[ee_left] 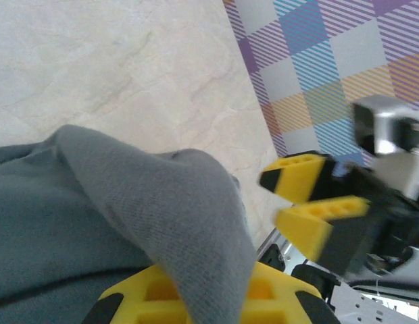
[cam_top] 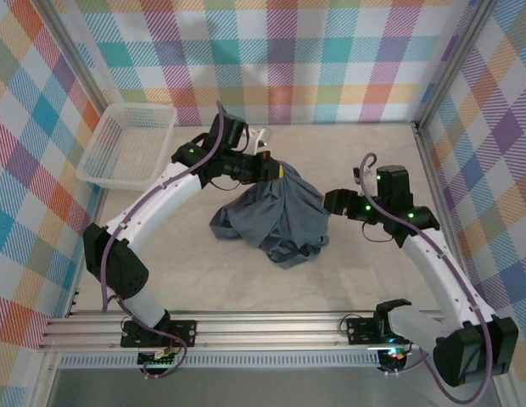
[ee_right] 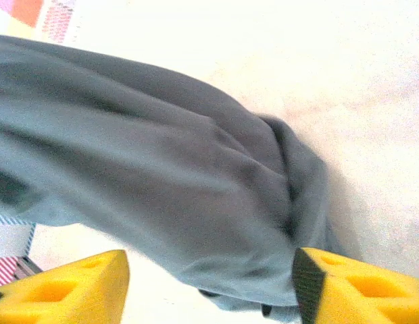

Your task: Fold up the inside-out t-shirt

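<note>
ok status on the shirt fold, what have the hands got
Left hand shut on t-shirt, bunched and draping from it to the table. Right hand open beside it, gripping nothing. Basket far left, not in the way.

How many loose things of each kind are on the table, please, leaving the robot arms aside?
grey t-shirt: 1
white mesh basket: 1
Total: 2

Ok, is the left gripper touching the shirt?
Touching. The left wrist view shows the shirt draped over the left gripper, its grey fabric running down between the shut yellow fingers.
</note>
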### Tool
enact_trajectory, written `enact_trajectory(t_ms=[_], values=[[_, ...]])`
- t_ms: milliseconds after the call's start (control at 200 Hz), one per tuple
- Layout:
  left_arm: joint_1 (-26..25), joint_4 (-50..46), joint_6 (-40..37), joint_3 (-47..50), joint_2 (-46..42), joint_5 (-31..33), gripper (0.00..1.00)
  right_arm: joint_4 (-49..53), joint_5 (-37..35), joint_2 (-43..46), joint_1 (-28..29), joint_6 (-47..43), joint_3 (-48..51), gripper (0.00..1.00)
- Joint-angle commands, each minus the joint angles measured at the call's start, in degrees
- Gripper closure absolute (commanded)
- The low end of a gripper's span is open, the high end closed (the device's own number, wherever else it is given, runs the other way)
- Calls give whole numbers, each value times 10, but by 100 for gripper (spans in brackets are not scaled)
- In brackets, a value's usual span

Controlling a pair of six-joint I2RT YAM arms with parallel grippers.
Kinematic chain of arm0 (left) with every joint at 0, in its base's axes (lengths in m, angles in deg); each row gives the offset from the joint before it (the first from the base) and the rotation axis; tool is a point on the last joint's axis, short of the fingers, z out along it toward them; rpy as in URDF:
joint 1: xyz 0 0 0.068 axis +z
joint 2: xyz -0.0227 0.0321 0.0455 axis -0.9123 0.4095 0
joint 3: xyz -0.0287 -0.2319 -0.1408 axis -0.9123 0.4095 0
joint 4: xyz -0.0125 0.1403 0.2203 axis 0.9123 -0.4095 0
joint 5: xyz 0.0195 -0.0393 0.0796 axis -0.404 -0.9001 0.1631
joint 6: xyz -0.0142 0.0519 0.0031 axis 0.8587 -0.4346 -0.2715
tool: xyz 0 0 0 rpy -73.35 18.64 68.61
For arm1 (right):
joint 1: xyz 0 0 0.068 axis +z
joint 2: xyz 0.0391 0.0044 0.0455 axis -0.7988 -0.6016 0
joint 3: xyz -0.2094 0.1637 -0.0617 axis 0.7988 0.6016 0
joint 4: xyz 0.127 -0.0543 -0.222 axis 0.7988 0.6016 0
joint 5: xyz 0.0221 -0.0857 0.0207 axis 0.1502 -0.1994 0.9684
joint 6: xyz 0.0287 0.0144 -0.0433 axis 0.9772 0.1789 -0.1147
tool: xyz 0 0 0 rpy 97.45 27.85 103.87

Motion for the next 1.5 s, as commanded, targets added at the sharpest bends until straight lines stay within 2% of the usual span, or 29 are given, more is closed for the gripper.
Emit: enact_trajectory(t_ms=[0,75,185,245,290,360,470,510,590,675,780,870,1005,1085,1135,1205,1245,1295,1360,1440,1495], values=[[-10,8,13,-33,11,13,100,-25,-27,-14,70,-73,-62,31],[-21,8,9,-51,15,8,100,-54,-33,-40,110,-78,-73,28],[-38,13,-2,-64,25,0,100,-154,9,-87,113,-36,-36,24],[-43,16,-4,-63,25,-6,100,-165,-2,-119,113,-30,-21,27],[-44,15,-12,-57,18,0,97,-155,6,-137,113,-37,-17,37],[-43,16,-39,-39,-4,24,75,-126,5,-145,113,-41,-5,63],[-43,39,-99,16,-53,56,44,-99,-101,-105,113,-1,82,100],[-43,41,-118,34,-68,81,36,-91,-149,-82,112,34,127,100],[-42,22,-149,61,-83,159,28,-67,-221,-19,112,123,211,100],[-42,-38,-175,59,-66,246,25,-91,-193,63,113,174,279,79],[-46,-90,-214,58,-17,264,21,-77,-203,141,113,172,290,53],[-47,-97,-217,59,32,263,20,-67,-197,145,113,124,248,42],[-47,-94,-185,11,114,241,19,-34,-140,27,113,66,137,36],[-47,-65,-170,-16,148,218,19,-2,-164,-55,113,59,73,32],[-47,-50,-162,-31,171,216,19,-8,-180,-99,113,55,54,27],[-47,-57,-157,-66,207,210,19,-27,-192,-158,114,48,37,26],[-47,-48,-157,-73,219,193,23,-34,-203,-189,113,46,28,26],[-46,-26,-159,-72,227,151,33,-45,-218,-221,113,46,18,28],[-47,5,-157,-62,235,91,46,-63,-220,-251,112,41,11,44],[-47,-6,-149,-69,249,89,70,-61,-202,-271,111,35,-5,78],[-41,-10,-139,-69,250,92,85,-56,-193,-263,111,29,-8,93]])
